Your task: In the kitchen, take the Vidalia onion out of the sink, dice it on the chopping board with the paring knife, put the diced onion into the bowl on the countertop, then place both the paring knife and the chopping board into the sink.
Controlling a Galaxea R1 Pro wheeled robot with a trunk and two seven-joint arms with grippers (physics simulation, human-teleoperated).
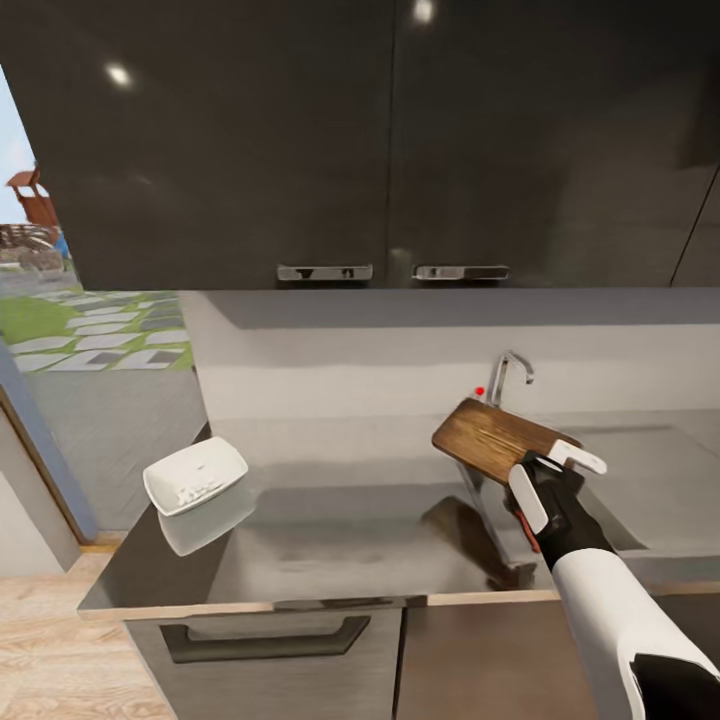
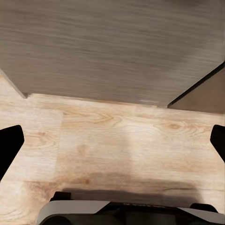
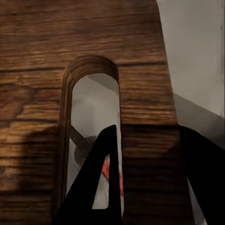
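**A:** ok so from the head cam the right gripper (image 1: 553, 470) has the chopping board (image 1: 492, 436) pinched by its handle end, held up in the air and tilted over the left edge of the sink (image 1: 660, 470). The tap (image 1: 505, 375) is right behind it, up against the back wall.

**B:** yeah, and the right wrist cam gets what the head cam can't: one finger (image 3: 96, 183) pokes through the board's slot hole (image 3: 93, 122), the other dark one is outside the board's end edge, so it's clamped on the wood. There's a bit of red (image 3: 112, 176) through the slot, could be the knife handle, can't tell.

**A:** left gripper (image 2: 112, 145)? The wrist cam there has two dark fingertips far apart, nothing between them, just wooden floor (image 2: 117, 140) and a cabinet front (image 2: 112, 47).

**B:** wide open then. Also the white bowl (image 1: 195, 475) sits near the left edge of the countertop (image 1: 340, 530) with little white diced onion (image 1: 197, 491) bits in it. Dark wall cabinets (image 1: 360, 140) hang above.
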